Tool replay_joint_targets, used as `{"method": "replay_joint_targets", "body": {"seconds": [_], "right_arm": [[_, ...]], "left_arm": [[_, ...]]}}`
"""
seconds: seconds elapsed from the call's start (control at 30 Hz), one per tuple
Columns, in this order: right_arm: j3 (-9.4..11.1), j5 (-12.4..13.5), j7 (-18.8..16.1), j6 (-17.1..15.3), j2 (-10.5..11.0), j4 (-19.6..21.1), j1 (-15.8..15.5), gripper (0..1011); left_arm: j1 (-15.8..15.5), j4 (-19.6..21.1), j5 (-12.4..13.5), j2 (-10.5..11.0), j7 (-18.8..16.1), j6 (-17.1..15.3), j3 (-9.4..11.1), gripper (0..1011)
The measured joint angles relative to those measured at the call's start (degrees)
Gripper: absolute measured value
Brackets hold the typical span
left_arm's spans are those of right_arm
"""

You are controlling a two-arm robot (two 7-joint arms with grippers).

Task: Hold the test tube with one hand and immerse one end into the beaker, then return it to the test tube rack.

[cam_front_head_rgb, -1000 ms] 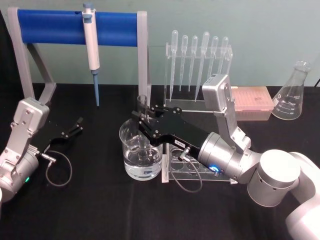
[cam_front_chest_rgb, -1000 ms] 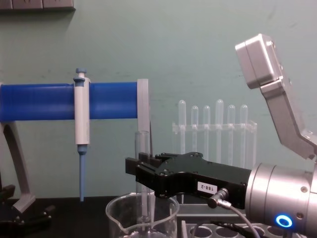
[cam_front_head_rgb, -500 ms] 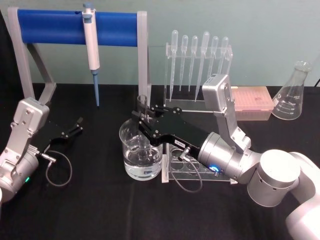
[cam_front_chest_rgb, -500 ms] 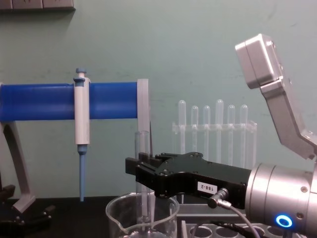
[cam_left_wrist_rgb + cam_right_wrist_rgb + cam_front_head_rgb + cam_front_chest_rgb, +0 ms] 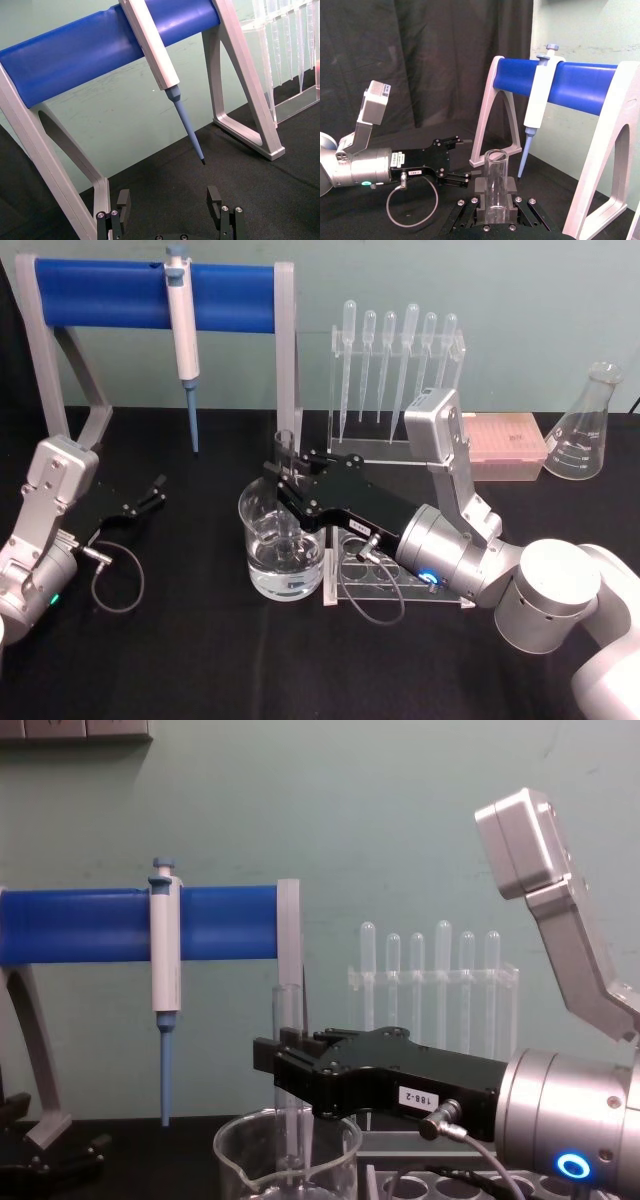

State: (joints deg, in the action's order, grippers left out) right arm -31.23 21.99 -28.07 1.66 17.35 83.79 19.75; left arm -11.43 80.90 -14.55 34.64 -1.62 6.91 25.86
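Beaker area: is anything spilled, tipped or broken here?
Nothing stands out. The right gripper holds the tube upright, its lower end in the beaker, which stands level with no puddle around it. The left gripper rests open, aside.

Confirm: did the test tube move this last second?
No. The test tube lines up with the grey stand post as before, held by the right gripper.

test tube (image 5: 285, 451) upright, lower end in beaker (image 5: 263, 572)

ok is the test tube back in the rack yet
No, the right gripper holds the test tube upright with its lower end inside the beaker, beside the rack.
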Motion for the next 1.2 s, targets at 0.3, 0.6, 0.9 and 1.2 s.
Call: {"method": "replay_joint_targets", "body": {"seconds": [0.3, 0.6, 0.9, 1.2], "right_arm": [[0.0, 0.0, 0.0, 0.0, 0.0, 0.0, 0.0, 234], [0.0, 0.0, 0.0, 0.0, 0.0, 0.0, 0.0, 234], [0.0, 0.0, 0.0, 0.0, 0.0, 0.0, 0.0, 234], [0.0, 0.0, 0.0, 0.0, 0.0, 0.0, 0.0, 234]], "left_arm": [[0.0, 0.0, 0.0, 0.0, 0.0, 0.0, 0.0, 1000], [0.0, 0.0, 0.0, 0.0, 0.0, 0.0, 0.0, 1000], [0.0, 0.0, 0.0, 0.0, 0.0, 0.0, 0.0, 1000], [0.0, 0.0, 0.0, 0.0, 0.0, 0.0, 0.0, 1000]]}}
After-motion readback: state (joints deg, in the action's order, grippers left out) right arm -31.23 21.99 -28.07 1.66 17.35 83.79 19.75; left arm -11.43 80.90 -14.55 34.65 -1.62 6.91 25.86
